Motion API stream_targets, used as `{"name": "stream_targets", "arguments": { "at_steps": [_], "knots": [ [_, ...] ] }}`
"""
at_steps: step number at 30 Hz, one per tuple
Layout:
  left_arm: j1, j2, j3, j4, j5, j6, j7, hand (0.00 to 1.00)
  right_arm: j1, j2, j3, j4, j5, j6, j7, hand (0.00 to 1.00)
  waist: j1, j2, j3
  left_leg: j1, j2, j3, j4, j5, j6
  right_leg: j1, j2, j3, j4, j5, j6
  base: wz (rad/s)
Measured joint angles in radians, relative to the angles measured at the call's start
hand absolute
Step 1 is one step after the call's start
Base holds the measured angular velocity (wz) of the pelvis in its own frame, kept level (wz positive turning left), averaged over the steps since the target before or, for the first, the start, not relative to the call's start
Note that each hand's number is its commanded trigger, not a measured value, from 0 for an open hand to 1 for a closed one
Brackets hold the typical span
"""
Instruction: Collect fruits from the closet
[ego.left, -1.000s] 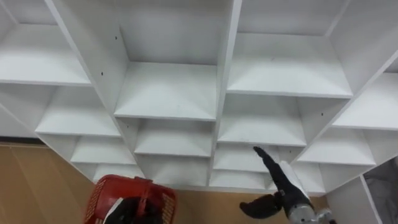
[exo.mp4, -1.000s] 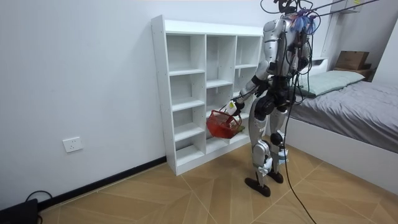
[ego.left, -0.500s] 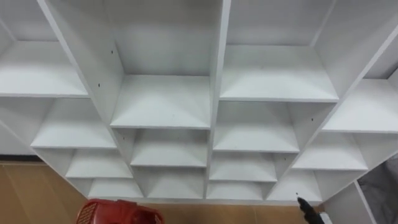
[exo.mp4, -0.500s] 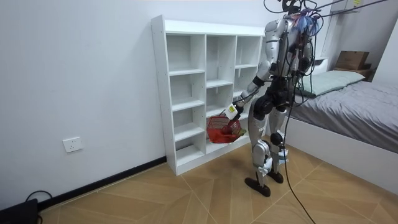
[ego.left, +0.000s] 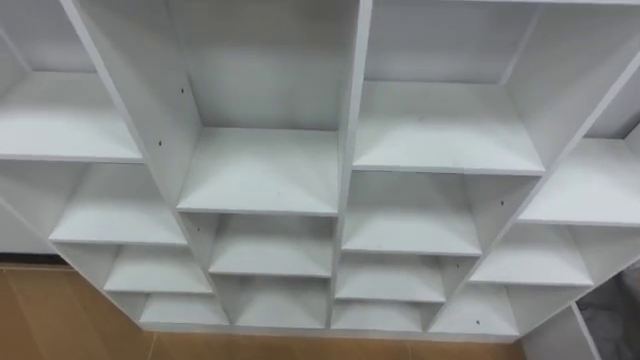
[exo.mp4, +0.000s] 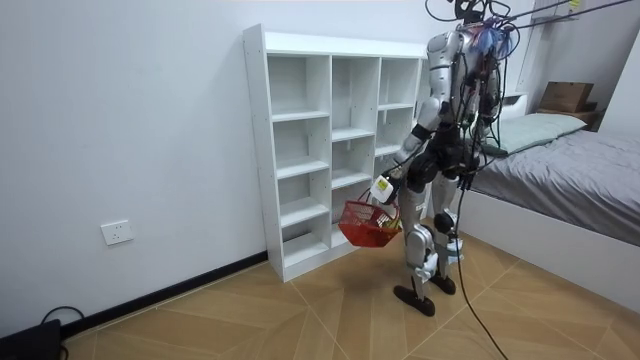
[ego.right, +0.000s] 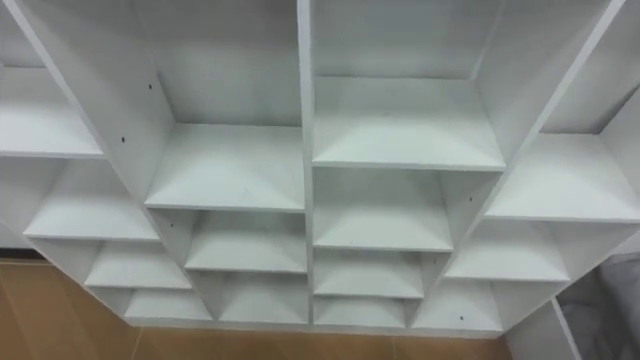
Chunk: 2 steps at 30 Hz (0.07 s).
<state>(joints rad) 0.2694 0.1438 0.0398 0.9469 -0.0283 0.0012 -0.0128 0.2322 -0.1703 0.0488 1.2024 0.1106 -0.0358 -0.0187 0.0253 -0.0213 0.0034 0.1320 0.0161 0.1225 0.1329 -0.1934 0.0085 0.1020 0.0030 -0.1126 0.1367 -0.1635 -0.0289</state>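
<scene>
- The robot stands upright on the wooden floor (exo.mp4: 300, 320), close in front of the white closet (exo.mp4: 255, 150). It is at the closet's end toward the room view's right, and the bed (exo.mp4: 580, 170) is behind it.
- Its left hand (exo.mp4: 381, 189) hangs low by the thigh, on the side nearer to me, clasped round the handle of a red basket (exo.mp4: 365, 225).
- The basket dangles under that hand, clear of the floor. It is level with the closet's lower shelves and just off their front edge.
- Inside the basket, at the rim nearest the robot's leg, what looks like fruit (exo.mp4: 388, 224) shows as small yellow-green shapes. They are too small for me to say what kind.
- From the robot's head the closet (ego.left: 262, 170) is seen from above: white shelf boards in rows, crossed by upright dividers with small holes in their sides.
- A strip of the floor (ego.left: 60, 320) runs under the closet's bottom edge at the view's lower left.
- The bed has a grey cover and a pale pillow (exo.mp4: 530, 130) at its far end.
- A brown cardboard box (exo.mp4: 565, 96) sits beyond the pillow, toward the room view's upper right corner.
- A white wall socket (exo.mp4: 117, 233) sits low on the wall, well to the room view's left of the closet.
- A dark object (exo.mp4: 25, 335) lies on the floor at the bottom left corner.
</scene>
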Motion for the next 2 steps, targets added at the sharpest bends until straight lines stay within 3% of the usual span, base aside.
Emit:
{"name": "stream_targets", "arguments": {
  "at_steps": [2],
  "knots": [
    [0.002, -0.002, 0.000, 0.000, 0.000, 0.014, -0.001, 1.00, -0.001, 0.000, -0.006, 0.008, -0.004, 0.027, 0.010, 0.00, 0.000, -0.001, 0.0011, 0.009, 0.000, 0.000, 0.000, -0.005, 0.000, 0.013, 0.000, 0.000, 0.000, -0.003, 0.002, 0.00]
  ]
}}
